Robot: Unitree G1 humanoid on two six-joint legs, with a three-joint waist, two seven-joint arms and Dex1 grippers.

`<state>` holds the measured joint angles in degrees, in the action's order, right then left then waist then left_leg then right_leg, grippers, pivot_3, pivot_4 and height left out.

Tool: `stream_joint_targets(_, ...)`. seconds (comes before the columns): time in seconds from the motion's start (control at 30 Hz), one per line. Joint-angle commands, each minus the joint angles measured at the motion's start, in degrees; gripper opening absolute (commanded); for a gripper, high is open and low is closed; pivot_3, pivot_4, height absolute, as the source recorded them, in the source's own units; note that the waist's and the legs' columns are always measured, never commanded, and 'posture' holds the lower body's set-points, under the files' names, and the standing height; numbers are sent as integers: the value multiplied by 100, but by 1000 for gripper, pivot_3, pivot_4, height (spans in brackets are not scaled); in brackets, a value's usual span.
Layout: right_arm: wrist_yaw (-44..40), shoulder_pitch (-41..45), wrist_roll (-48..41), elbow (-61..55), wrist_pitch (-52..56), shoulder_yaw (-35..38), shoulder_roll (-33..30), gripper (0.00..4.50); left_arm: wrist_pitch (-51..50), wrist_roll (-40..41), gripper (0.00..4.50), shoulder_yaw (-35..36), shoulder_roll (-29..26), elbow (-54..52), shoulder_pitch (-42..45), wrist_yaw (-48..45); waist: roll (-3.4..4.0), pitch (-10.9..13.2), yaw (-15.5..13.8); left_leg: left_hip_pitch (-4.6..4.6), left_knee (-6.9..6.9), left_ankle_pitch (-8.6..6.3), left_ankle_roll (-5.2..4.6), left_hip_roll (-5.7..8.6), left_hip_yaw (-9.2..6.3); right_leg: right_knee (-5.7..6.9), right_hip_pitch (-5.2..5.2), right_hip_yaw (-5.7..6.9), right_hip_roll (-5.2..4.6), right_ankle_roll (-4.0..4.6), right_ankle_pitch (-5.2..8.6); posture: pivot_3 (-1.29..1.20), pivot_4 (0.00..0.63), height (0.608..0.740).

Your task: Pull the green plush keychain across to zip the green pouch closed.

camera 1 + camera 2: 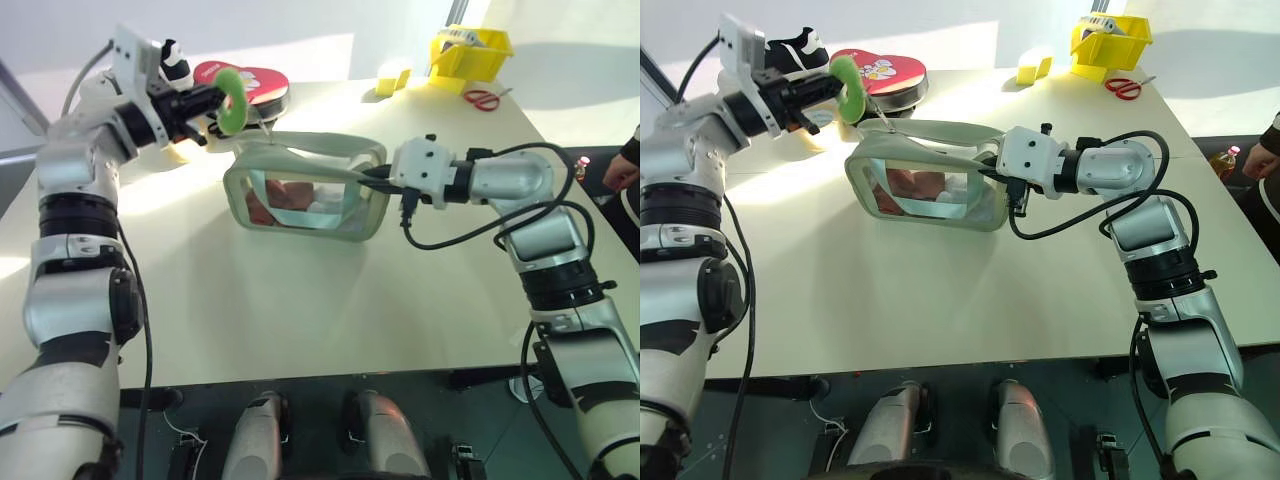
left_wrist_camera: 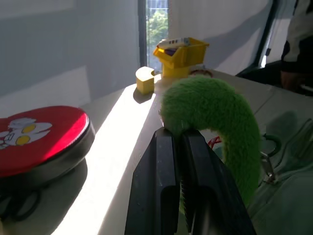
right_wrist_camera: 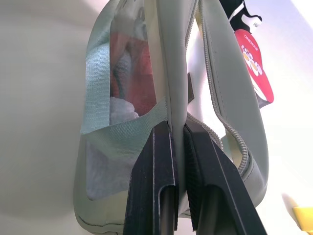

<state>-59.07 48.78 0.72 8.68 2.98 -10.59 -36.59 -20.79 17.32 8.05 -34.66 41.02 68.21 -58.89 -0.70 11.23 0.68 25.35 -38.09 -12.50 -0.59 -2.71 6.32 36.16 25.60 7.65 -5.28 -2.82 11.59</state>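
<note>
Cream tabletop (image 1: pixel 300 310), head view: pale sage-green soft pouch with clear window (image 1: pixel 305 195) lies mid-table toward the far edge. Left wrist view: left gripper (image 2: pixel 177 142) clamped on fuzzy lime-green ring keychain (image 2: pixel 215 107). Right wrist view: right gripper (image 3: pixel 177 128) pinching the pouch's fabric end.

We count 1 pouch (image 1: pixel 305 195), 1 keychain (image 1: pixel 232 98), 1 red tin (image 1: pixel 258 82), 1 yellow bin (image 1: pixel 470 52), 1 yellow block (image 1: pixel 394 77), 1 pr scissors (image 1: pixel 484 98).

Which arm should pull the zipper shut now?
The left. Its left gripper is already shut on the green plush keychain at the zipper's end, while the right gripper pinches the green pouch at the other end, steadying it.
</note>
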Motion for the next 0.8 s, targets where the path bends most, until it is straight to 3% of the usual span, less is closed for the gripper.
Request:
stream_joint_targets(0.03,48,86,3,-65,-72,45,11,0,-134,-39,61,-397,274,-739,-132,-126,0,0,-7,0,0,0,0,0,2,0,-2,0,0,0,0,0,150,740)
stream_joint_targets(0.17,87,86,27,-77,-56,39,39,0,-108,-202,61,-575,406,-926,-445,6,1,-1,24,-7,-1,0,0,1,1,2,-9,0,1,0,0,0,150,740)
stream_joint_targets(0.2,92,82,31,-85,-47,40,43,0,-145,-181,347,-576,400,-997,-477,-7,1,0,31,-7,-1,0,0,1,1,1,-5,-2,7,1,0,0,150,740)
stream_joint_targets(0.3,99,68,40,-89,-39,46,36,0,-145,-177,1542,-583,290,-1005,-427,-87,0,0,15,-4,-1,1,2,-2,-1,0,-4,-1,15,1,0,0,150,740)
stream_joint_targets(0.47,101,68,61,-63,-66,20,46,0,-181,-168,4205,-502,9,-909,-239,-102,0,0,7,-5,-1,1,1,-2,-5,-1,-5,-2,14,1,0,0,150,740)
stream_joint_targets(0.5,102,77,73,-47,-78,9,54,0,-246,-112,4448,-454,-90,-948,-228,-166,0,0,7,-5,-1,1,1,-3,-6,-1,-5,-2,14,1,0,0,150,740)
stream_joint_targets(0.63,94,99,84,-37,-90,-1,60,0,-575,118,4448,-335,-512,-1316,-413,-488,1,0,15,-5,-1,1,1,-4,-6,-1,-4,-2,14,1,0,0,150,740)
stream_joint_targets(0.8,120,120,107,14,-123,-10,82,0,-1178,418,4448,-401,-934,-2709,-1515,-803,4,-2,16,-7,1,0,1,-11,-7,-2,-5,-5,11,2,1,0,150,740)
